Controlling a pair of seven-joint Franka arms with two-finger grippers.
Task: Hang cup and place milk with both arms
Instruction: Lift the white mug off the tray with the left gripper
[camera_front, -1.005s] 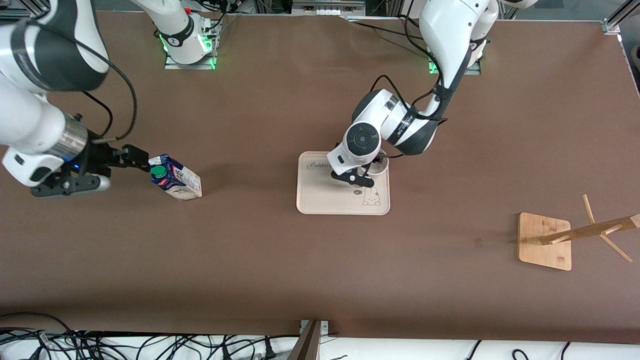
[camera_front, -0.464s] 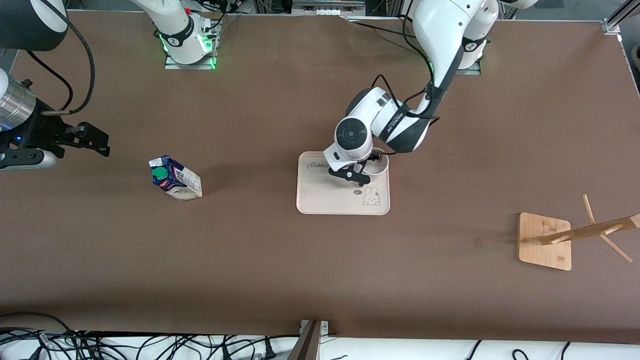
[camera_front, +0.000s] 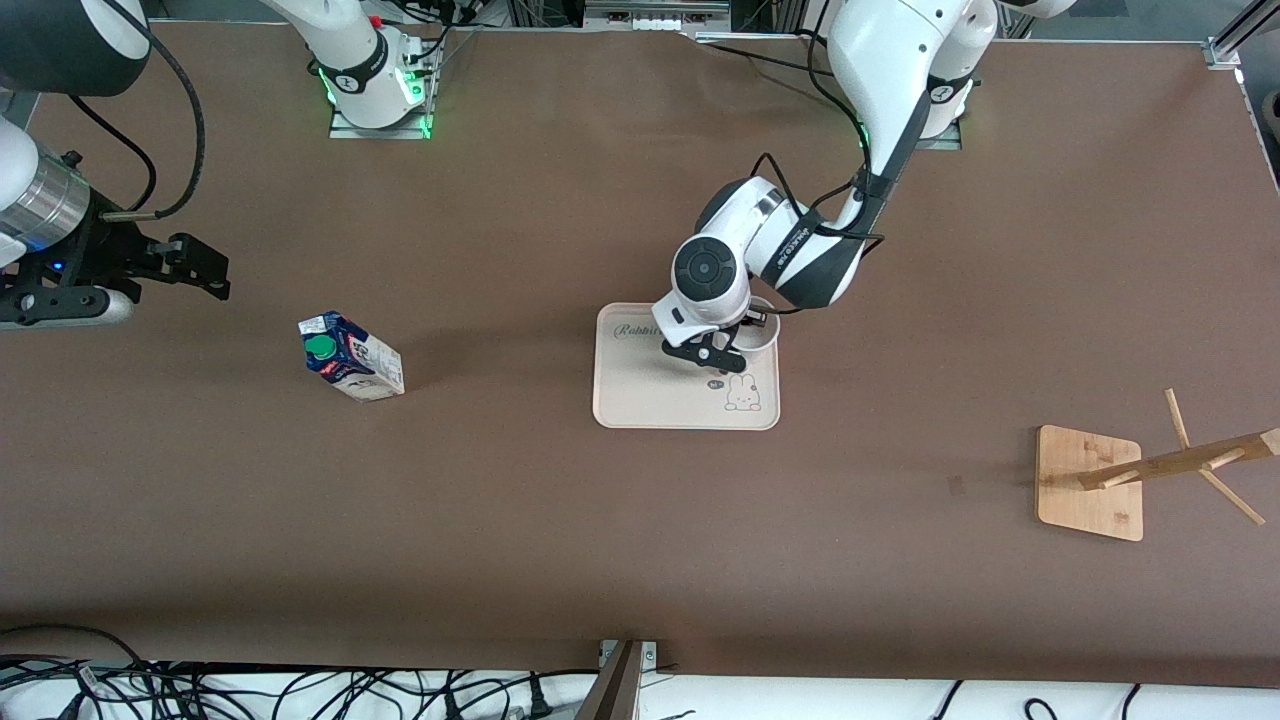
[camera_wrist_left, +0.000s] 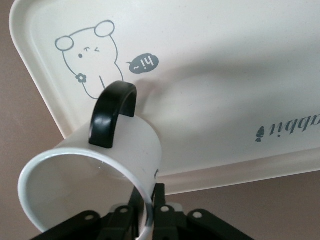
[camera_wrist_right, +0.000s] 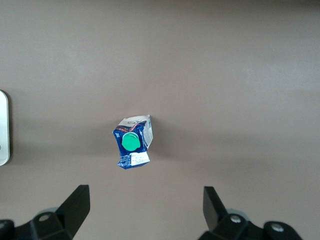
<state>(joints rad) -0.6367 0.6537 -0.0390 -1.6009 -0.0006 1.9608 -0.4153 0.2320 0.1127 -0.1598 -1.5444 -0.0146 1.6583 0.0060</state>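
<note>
In the front view, the counter (camera_front: 550, 520) has wide bare room around the milk (camera_front: 350, 357). The carton stands upright toward the right arm's end, well apart from the tray (camera_front: 640, 400). The right pincer (camera_front: 205, 270) hangs over bare counter near that end's edge, and part of its arm is cut off by the frame. A second ago it was right at the carton's top; since then it has drawn away, and the carton has not moved. The left pincer (camera_front: 715, 350) is down at the tray corner that is farther from the camera and toward the left arm's end. The wrist covers most of the cup (camera_front: 762, 335) there, so I see only a sliver of its rim. That arm has barely shifted. The wooden rack (camera_front: 1090, 485) stands near the left arm's end, its pegs in full view.

In the left wrist view, the left pincer (camera_wrist_left: 147, 205) pinches the cup's (camera_wrist_left: 100, 170) wall at the rim. The cup is tilted, its black handle (camera_wrist_left: 112, 112) by the tray's rabbit drawing (camera_wrist_left: 87, 60). I cannot tell whether its base touches the tray (camera_wrist_left: 210, 75).

In the right wrist view, the right pincer (camera_wrist_right: 145, 205) is spread wide and holds nothing. The milk (camera_wrist_right: 132, 142) sits well clear of it, green cap up.
</note>
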